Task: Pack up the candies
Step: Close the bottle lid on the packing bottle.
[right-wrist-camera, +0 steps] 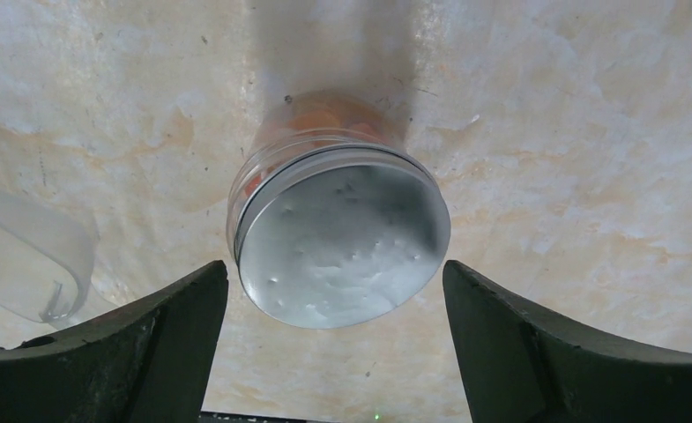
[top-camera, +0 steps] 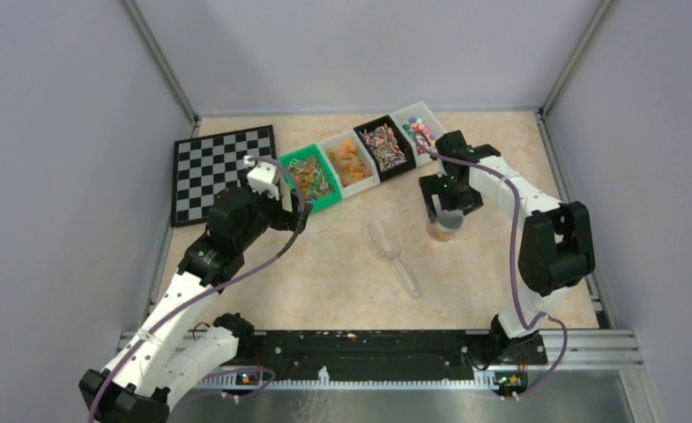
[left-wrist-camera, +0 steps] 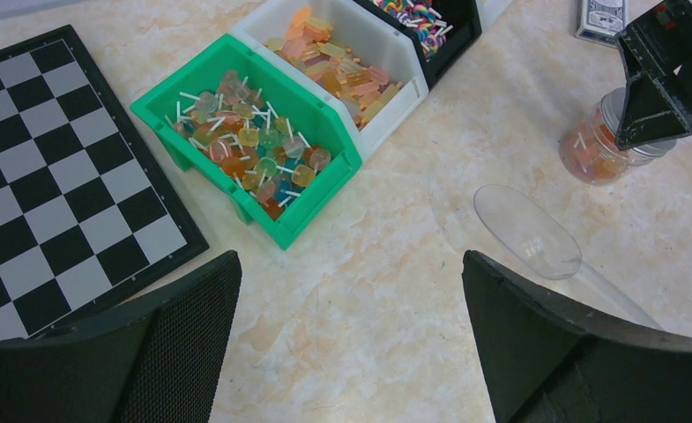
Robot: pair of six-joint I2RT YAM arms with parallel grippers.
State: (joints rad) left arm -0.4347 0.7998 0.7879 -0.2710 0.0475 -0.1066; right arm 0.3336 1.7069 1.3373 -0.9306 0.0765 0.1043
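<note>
A small clear jar [top-camera: 444, 231] with orange-red candies inside stands on the table, a silver lid [right-wrist-camera: 342, 242] on top. It also shows in the left wrist view [left-wrist-camera: 593, 154]. My right gripper [right-wrist-camera: 335, 286] hangs open just above it, jaws wide on either side of the lid, not touching it. A clear scoop [top-camera: 393, 253] lies empty on the table left of the jar. My left gripper [left-wrist-camera: 351, 300] is open and empty over bare table, near the green bin [left-wrist-camera: 324, 207] of loose candies [left-wrist-camera: 249, 145].
Four bins stand in a row at the back: green [top-camera: 328, 201], white [top-camera: 333, 144] with orange sweets, black [top-camera: 370, 124] with mixed colours, white [top-camera: 410, 111] with mixed-colour ones. A chessboard [top-camera: 214, 169] lies at the back left. Metal frame rails edge the table.
</note>
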